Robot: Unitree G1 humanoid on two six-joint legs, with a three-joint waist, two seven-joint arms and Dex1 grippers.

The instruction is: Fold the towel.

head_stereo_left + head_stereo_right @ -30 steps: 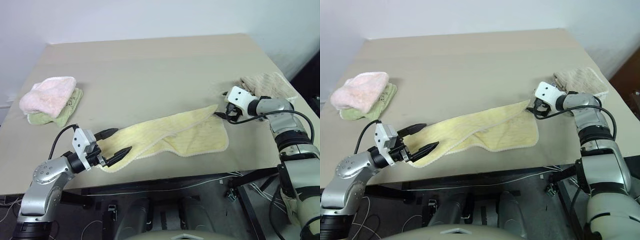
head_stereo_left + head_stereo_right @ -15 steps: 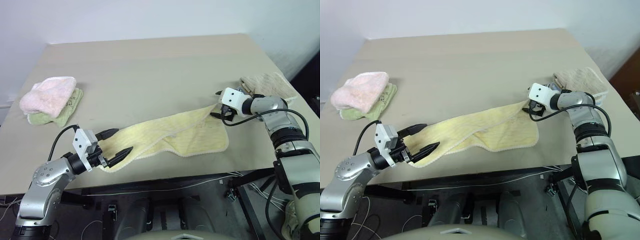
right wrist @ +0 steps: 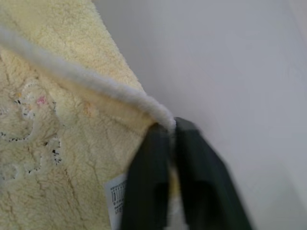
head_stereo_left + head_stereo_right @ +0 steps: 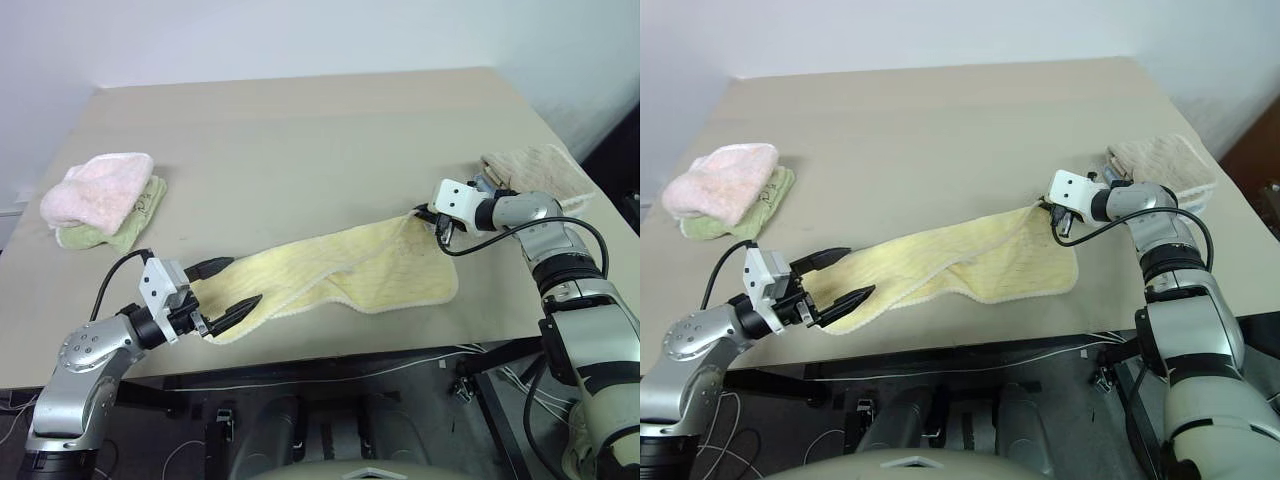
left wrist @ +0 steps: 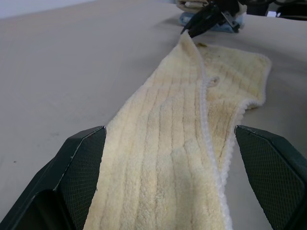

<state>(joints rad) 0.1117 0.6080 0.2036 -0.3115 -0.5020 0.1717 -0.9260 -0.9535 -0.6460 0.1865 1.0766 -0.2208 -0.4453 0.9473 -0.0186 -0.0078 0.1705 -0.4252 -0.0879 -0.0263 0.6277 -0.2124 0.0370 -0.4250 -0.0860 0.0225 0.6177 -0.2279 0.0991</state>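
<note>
A broad beige table (image 4: 300, 130) takes up most of the head views. Across its near part lies the pale yellow towel (image 4: 340, 268), stretched in a long, half-folded band that runs from the near left edge toward the far right, its whitish scalloped trim showing along the doubled edges. It widens at the right end, where one layer spreads flat on the tabletop.

On the far left of the table sits a pink fluffy towel (image 4: 95, 188), bundled and resting on top of a green cloth (image 4: 135, 222). Near the right edge lies a folded beige waffle-textured towel (image 4: 535, 170), just behind the right arm.

The right gripper (image 4: 436, 220) is at the far right corner of the yellow towel with its black fingers pressed together on that corner; the right wrist view shows the trimmed edge pinched between them, with a small embroidered motif (image 3: 33, 124) and a white barcode label (image 3: 116, 199) on the cloth beside the fingers.

The left gripper (image 4: 228, 285) is at the towel's near left end, its two black fingers spread wide apart on either side of the cloth band. In the left wrist view the towel runs away between the spread pads (image 5: 81, 167) without being squeezed.
</note>
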